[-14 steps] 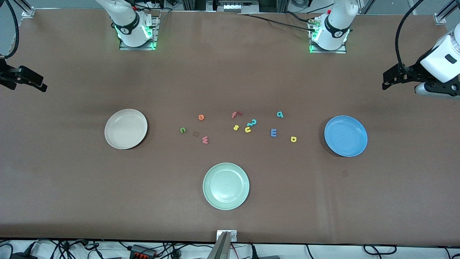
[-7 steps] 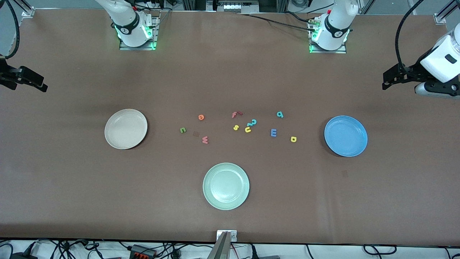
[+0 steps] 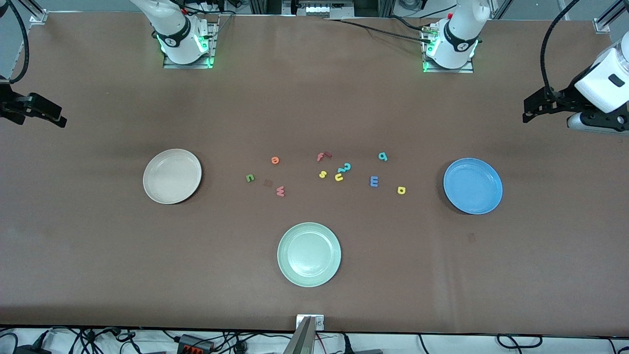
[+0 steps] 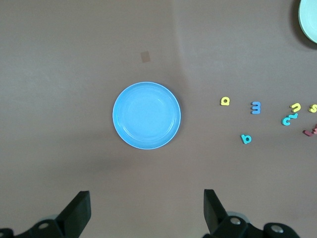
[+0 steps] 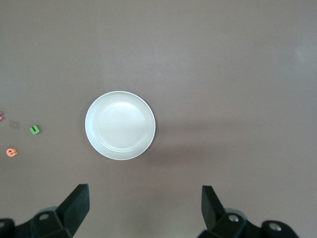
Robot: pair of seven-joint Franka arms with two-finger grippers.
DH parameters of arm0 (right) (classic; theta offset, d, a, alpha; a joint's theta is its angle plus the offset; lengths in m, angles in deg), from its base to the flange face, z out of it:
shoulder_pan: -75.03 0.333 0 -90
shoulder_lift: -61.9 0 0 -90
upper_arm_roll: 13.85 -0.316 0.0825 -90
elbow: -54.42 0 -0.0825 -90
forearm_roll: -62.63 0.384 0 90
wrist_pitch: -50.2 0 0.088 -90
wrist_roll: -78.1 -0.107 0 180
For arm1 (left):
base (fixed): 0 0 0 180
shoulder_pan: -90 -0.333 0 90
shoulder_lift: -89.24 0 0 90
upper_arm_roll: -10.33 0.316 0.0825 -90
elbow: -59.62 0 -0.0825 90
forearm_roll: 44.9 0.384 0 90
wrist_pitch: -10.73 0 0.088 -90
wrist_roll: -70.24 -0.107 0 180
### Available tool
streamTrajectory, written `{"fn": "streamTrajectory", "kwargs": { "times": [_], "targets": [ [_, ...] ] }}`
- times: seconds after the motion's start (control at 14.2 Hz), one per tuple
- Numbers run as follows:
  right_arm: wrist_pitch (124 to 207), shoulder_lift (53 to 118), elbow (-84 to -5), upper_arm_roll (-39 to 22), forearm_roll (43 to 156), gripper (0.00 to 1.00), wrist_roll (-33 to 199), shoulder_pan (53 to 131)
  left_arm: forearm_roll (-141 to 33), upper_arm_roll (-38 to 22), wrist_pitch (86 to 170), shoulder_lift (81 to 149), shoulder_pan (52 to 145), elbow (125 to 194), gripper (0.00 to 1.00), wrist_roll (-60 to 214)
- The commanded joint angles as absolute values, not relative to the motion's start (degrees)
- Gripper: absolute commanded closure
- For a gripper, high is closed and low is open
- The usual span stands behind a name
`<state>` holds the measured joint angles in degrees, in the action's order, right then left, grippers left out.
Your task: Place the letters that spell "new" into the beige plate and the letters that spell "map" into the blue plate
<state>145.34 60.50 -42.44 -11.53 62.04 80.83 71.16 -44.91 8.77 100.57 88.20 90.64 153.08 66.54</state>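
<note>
Nearest the front camera, we see a round pale green plate (image 3: 309,254) with a raised rim, no part of either word's sorting. Farther up lie the small toy letters, scattered in a loose band between two plates: the salmon-red w (image 3: 280,191), green n (image 3: 250,178) and orange e (image 3: 275,160) toward the right arm's end, close to the round cream-beige plate (image 3: 172,176) that should receive them; the yellow a (image 3: 401,190), blue m (image 3: 374,181) and teal p (image 3: 383,156) toward the left arm's end, close to the round bright blue plate (image 3: 472,186). Between these groups sit the distractors: yellow s (image 3: 322,174), yellow u (image 3: 338,177), teal 2-shaped piece (image 3: 346,167) and red f (image 3: 322,156). Both plates hold nothing, so we judge the sorting not yet begun.

Each gripper hangs high over its own end of the table, jaws spread wide and holding nothing: the left gripper (image 4: 146,210) above the blue plate, the right gripper (image 5: 144,206) above the beige one. Compared with a second ago, the letters and plates have not moved; only the right gripper has drifted slightly.
</note>
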Motion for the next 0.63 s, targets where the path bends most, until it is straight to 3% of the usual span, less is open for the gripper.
{"fn": "streamTrajectory", "kwargs": {
  "times": [0.0, 0.56],
  "targets": [
    [145.29, 59.88, -42.88, -12.62, 61.58, 0.00, 81.53, 70.02, -45.51, 8.93, 99.86, 88.62, 90.79, 151.90, 0.00, 66.02],
    [147.22, 66.72, -43.14, -12.79, 62.10, 0.00, 81.27, 75.54, -45.51, 8.93, 99.77, 88.62, 90.70, 151.90, 0.00, 65.94]
  ]
}}
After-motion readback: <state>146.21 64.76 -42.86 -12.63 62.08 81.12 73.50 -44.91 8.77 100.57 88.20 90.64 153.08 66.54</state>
